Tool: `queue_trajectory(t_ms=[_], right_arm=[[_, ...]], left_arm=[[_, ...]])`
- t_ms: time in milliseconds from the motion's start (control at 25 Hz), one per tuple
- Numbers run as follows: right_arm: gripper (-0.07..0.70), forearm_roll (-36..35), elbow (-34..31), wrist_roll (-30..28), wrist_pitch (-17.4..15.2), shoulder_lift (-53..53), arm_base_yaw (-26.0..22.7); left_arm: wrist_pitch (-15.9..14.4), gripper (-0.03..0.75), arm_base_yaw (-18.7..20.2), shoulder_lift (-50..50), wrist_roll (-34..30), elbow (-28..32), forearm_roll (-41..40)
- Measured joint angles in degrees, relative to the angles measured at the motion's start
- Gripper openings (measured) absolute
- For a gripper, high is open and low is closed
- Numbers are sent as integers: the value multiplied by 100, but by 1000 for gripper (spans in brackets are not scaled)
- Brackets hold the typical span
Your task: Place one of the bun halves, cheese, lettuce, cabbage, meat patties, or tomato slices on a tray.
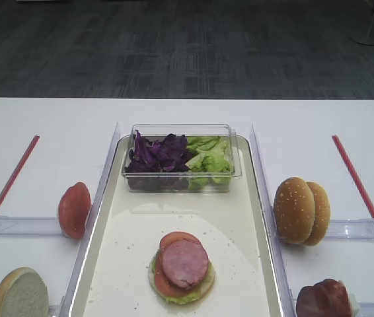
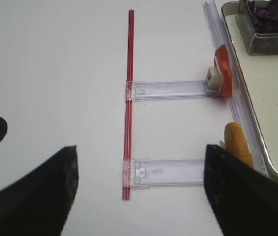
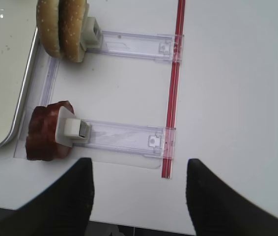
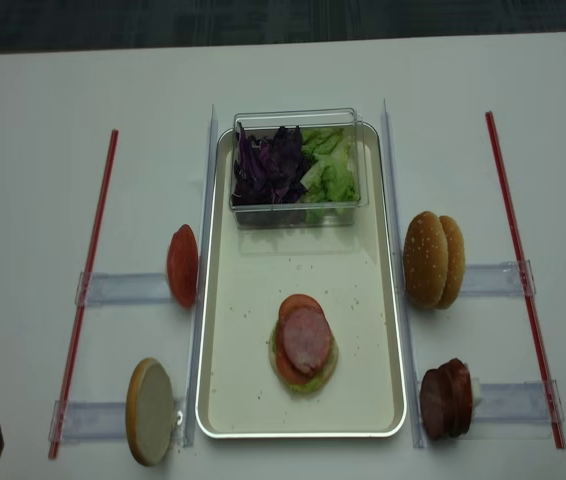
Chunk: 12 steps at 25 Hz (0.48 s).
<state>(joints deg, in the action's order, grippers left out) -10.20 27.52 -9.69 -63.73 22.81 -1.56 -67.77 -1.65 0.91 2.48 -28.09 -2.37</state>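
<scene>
Overhead, the tray (image 1: pixel 111 198) is carrying a part-built stack (image 1: pixel 182 267): a pale bun base, lettuce, tomato, and one meat patty on top. A clear box (image 1: pixel 180 158) at its far end is holding purple cabbage (image 1: pixel 157 153) and more lettuce (image 1: pixel 210 157). No arm is reaching in, so one placement seems finished and the next pick is pending, probably a seeded bun top.

Looking down from the right wrist, the right gripper (image 3: pixel 139 196) is hanging spread and empty near the table edge. The meat patties (image 3: pixel 43 132) are standing against a clear rail stop just ahead, the bun halves (image 3: pixel 60 27) farther on; the rail and red strip (image 3: pixel 173 83) are crowding any approach.

From the left wrist, the left gripper (image 2: pixel 139 191) is likewise hovering wide apart, holding nothing, with the tomato slices (image 2: pixel 222 69) and a bun edge (image 2: pixel 237 142) beside the tray rim.

The second overhead view is showing the same layout, with neither arm in view.
</scene>
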Motion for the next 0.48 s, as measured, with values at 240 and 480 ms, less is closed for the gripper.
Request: queue_trajectory(t_ms=[240, 480], right_arm=[[445, 0, 0, 0, -11, -275, 0], [445, 0, 0, 0, -23, -763, 0]], left_arm=[[0, 491, 0, 0, 0, 0, 0], [0, 491, 0, 0, 0, 0, 0]])
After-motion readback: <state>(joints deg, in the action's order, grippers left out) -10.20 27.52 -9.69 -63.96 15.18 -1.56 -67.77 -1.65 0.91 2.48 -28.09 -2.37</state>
